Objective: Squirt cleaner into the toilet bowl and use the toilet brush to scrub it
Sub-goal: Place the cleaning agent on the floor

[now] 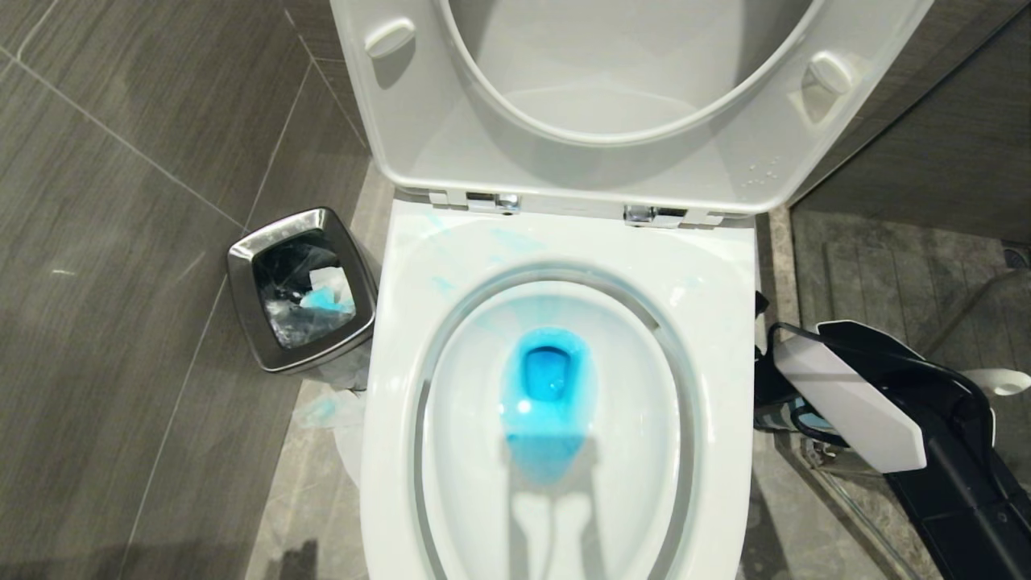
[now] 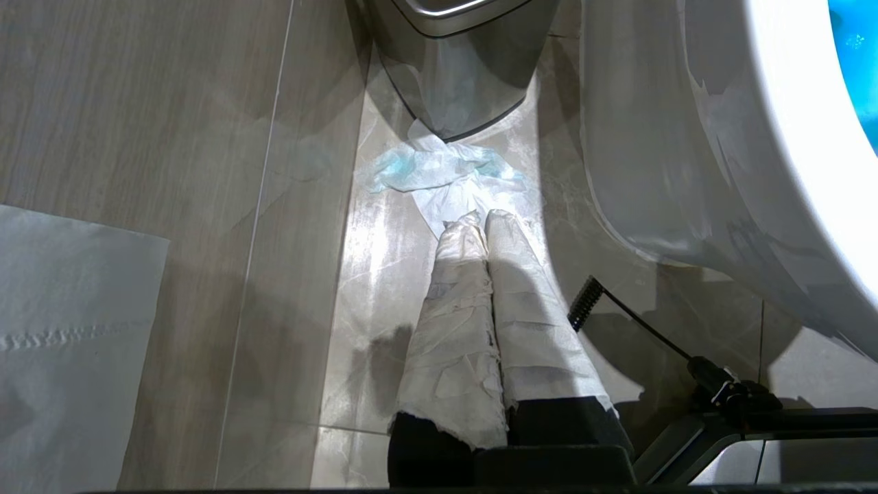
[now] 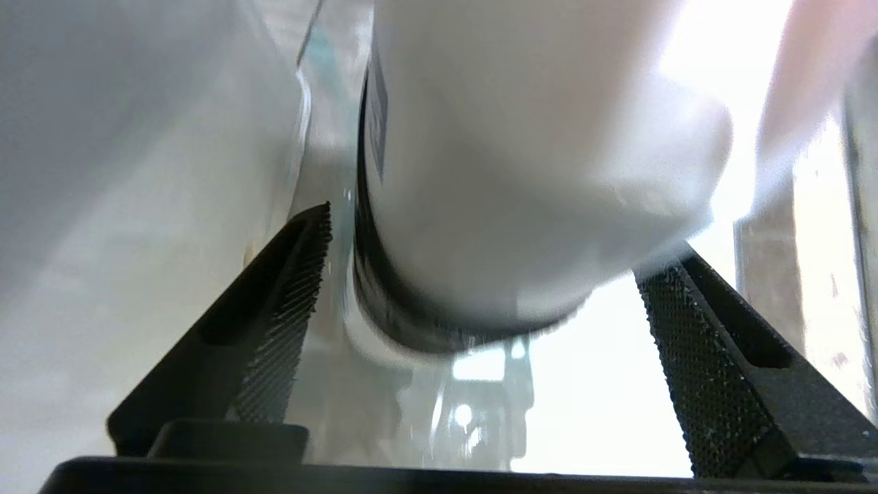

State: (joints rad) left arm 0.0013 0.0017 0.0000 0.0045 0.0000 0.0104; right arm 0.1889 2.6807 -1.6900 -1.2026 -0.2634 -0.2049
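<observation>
my right pincer (image 3: 480, 322) stands wide open down at the right side of the toilet bowl (image 1: 725, 322), its two ribbed fingers (image 3: 288, 302) either side of a white rounded body with a dark band, gripping nothing; that body is too close and blurred to name, whether cleaner bottle or brush holder i cannot say. the cleaner (image 1: 548, 379) is already in the bowl, one vivid blue pool in the water with pale streaks up the porcelain near the hinges. one toilet brush (image 1: 999, 380) shows only as a rounded white handle tip past my right arm. i judge it light and stiff, the smooth plastic apt to slip, so i would take it on the straight handle below the tip, square across the fingers. my left pincer (image 2: 480, 219) is shut and empty, its wrapped fingers hanging over one blue-stained tissue (image 2: 439, 171) on the floor. one steel bin (image 1: 302, 290) stands left of the bowl.
</observation>
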